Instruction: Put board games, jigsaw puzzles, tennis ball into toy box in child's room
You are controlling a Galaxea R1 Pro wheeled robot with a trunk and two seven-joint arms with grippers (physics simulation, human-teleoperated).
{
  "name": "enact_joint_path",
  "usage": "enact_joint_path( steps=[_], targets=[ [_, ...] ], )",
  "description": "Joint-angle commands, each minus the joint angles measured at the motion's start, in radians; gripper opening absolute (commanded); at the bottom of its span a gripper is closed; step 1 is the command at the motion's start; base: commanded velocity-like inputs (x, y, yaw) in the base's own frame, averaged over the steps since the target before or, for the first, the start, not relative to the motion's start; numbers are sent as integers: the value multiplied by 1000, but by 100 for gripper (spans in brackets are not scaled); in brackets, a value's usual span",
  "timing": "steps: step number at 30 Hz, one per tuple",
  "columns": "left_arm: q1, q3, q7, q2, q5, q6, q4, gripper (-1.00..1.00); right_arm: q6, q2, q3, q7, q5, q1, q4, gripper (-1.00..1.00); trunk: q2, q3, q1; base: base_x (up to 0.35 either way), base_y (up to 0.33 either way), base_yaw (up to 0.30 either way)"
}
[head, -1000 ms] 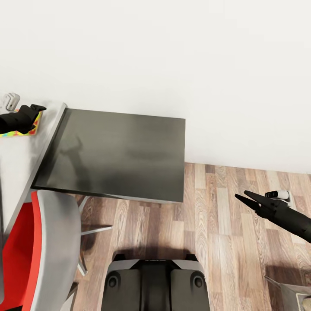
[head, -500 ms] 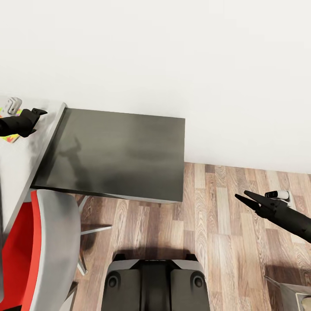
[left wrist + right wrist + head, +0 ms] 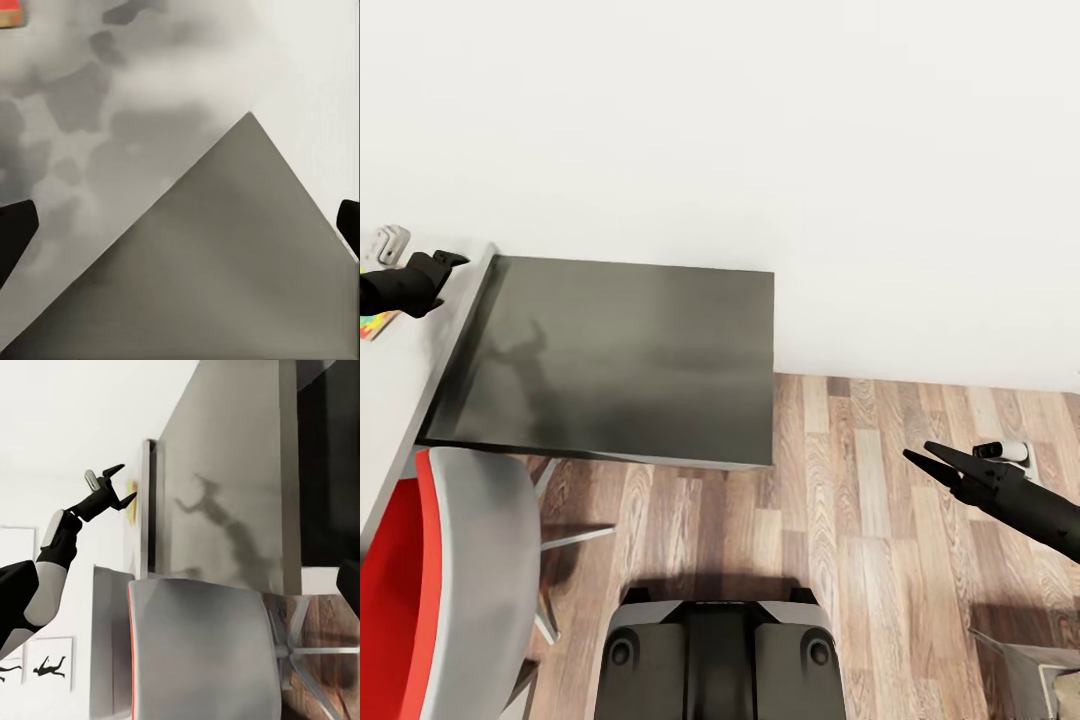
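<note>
Hovering my left end effector (image 3: 445, 259) open and empty over the counter (image 3: 410, 360) edge — a second ago it sat on the jigsaw puzzle (image 3: 375, 324), which has since slid almost out of frame. Dark side cabinet (image 3: 620, 355) mid-frame. Right end effector (image 3: 922, 455) open over the floor (image 3: 860, 520) — idle. No toy in hand.

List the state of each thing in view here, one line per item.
left gripper: open, empty, above the table's edge
right gripper: open, empty, over the floor
jigsaw puzzle: flat on the table, cut off by the picture's edge
dark grey side cabinet: top bare, arm's shadow on it
red chair: upright, pushed close to the table
</note>
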Motion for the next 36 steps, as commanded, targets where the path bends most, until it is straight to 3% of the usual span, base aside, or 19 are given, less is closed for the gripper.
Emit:
enact_joint_path(
  steps=[1, 25, 36],
  targets=[
    [0, -1, 9, 1, 11, 2, -1, 100, 3, 0, -1, 5, 4, -1, 0, 100, -2, -1, 1, 0, 0, -90],
    [-34, 7, 15, 1, 24, 10, -41, 100, 3, 4, 12, 3, 4, -1, 0, 100, -2, -1, 1, 0, 0, -21],
    [-69, 37, 18, 9, 44, 20, -55, 100, 3, 4, 18, 2, 5, -2, 0, 100, -2, -1, 1, 0, 0, 146]
  ],
)
